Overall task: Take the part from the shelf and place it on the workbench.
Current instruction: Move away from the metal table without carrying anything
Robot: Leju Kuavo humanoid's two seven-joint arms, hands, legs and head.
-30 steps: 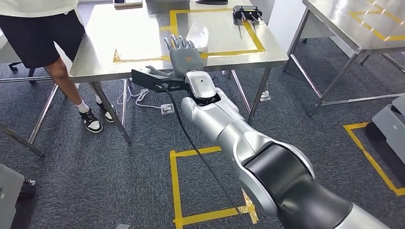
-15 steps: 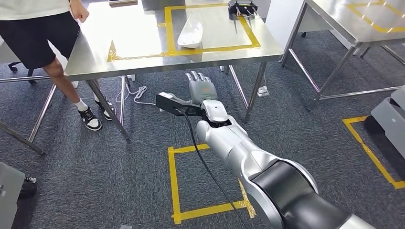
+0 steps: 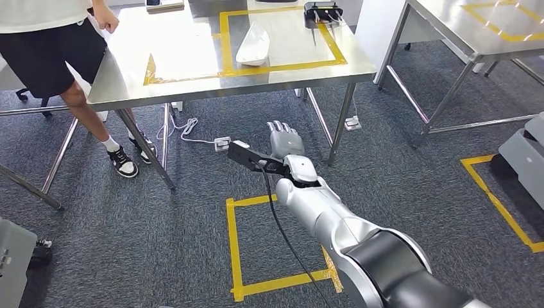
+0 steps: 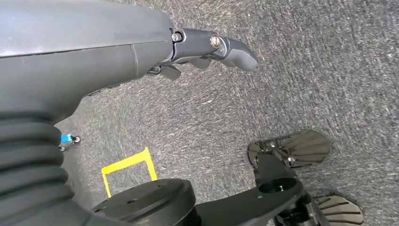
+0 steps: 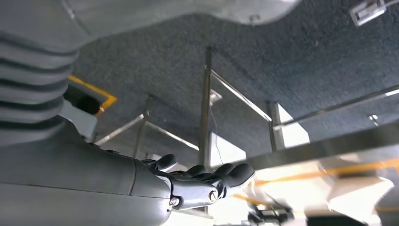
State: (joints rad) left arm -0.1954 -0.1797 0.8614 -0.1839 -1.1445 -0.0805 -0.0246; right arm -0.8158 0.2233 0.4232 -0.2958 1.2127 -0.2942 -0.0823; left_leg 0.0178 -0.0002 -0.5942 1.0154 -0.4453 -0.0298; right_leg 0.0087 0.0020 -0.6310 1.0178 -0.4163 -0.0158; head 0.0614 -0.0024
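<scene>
On the steel workbench [image 3: 179,51] lies the white part [image 3: 253,45]; both hands empty, fingers apart.

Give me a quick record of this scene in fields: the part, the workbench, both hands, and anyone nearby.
Part: white curved plastic part lying on the workbench, inside the yellow tape square.
Workbench: shiny steel table.
Right hand: empty, fingers extended, below the table's front edge, over the grey carpet.
Left hand: empty, fingers extended, over the carpet.
Other item: black device at the table's far edge.
Person: standing at the table's left end.
</scene>
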